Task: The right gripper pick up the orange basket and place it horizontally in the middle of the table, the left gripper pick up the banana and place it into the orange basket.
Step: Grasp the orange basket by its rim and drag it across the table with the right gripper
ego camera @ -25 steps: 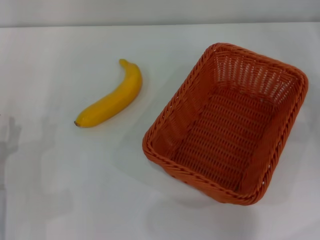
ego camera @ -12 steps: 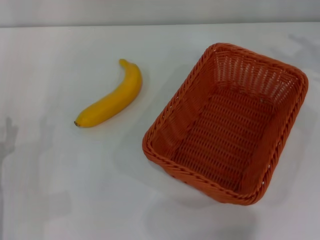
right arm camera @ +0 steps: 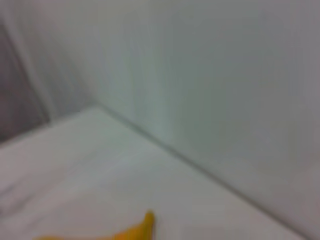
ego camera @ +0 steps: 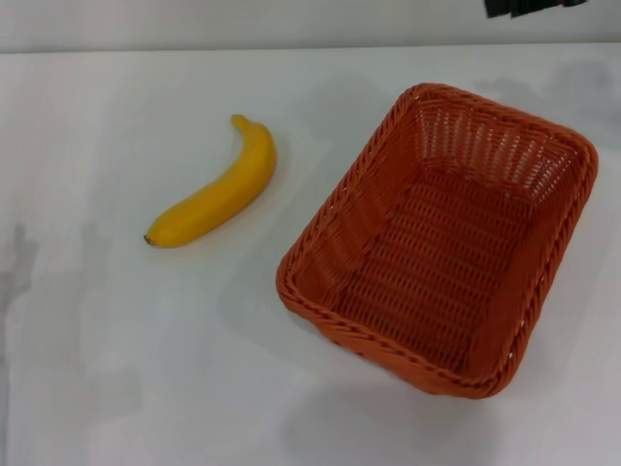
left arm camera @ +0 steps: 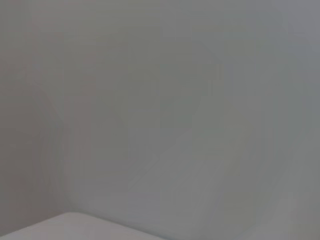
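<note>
The orange basket (ego camera: 439, 257) stands empty on the right side of the white table (ego camera: 146, 369), turned at an angle, long side running from near to far. Left of it and apart from it lies the yellow banana (ego camera: 215, 192), dark tip toward the near left. A black piece of my right gripper (ego camera: 532, 6) shows at the top edge, beyond the basket's far end and above the table. In the right wrist view the banana's end (right arm camera: 141, 227) shows at the picture's edge. My left gripper is out of view.
A grey wall runs along the table's far edge (ego camera: 291, 47). The left wrist view shows only that wall and a corner of the table (left arm camera: 75, 227). Faint shadows lie on the table at the left (ego camera: 17, 262) and far right (ego camera: 597, 83).
A black piece of my right gripper has come into the head view at the top right, and its shadow there has grown. Banana and basket have not moved.
</note>
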`<state>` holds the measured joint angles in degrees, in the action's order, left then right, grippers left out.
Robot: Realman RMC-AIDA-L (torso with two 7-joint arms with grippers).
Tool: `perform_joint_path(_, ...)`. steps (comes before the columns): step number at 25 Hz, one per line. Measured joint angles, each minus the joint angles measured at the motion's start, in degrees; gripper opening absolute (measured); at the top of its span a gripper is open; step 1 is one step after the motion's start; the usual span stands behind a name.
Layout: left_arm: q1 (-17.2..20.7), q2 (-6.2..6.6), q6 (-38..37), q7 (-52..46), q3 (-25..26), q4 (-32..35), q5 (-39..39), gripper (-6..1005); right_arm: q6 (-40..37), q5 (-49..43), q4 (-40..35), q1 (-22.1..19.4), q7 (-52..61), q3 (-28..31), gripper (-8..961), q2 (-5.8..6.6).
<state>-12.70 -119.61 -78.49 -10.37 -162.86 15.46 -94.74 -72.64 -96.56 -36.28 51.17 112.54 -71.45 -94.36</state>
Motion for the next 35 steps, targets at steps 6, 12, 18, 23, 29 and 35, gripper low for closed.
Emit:
perform_joint_path(6,-0.3,0.06,-0.1,0.0,0.0,0.0,0.0,880,-4.1,-19.6,-2.3,7.0,10.2,-0.2,840,-1.34)
perform_joint_path(12,-0.2,0.15,-0.5,0.0,0.0,-0.2,0.0,880,-5.3,-39.6,-3.7,12.2,17.2,0.1,835,-7.13)
perform_joint_path(18,-0.3,0.17,-0.5,0.0,0.0,-0.2,0.0,879,-4.4,-54.8,-3.7,13.8,19.1,4.2,830,-14.03)
perform_joint_path(23,-0.7,0.17,-0.5,0.0,0.0,-0.2,0.0,879,-3.2,-57.5,-1.9,14.1,19.2,4.6,826,-15.42)
perform_joint_path(29,-0.8,0.17,-0.5,0.0,0.0,-0.2,0.0,879,0.6,-59.9,2.5,14.8,19.2,4.8,821,-16.9)
perform_joint_path(35,-0.8,0.24,-0.5,0.0,0.0,-0.2,0.0,879,0.7,-60.3,2.8,14.9,19.3,4.5,760,-17.52)
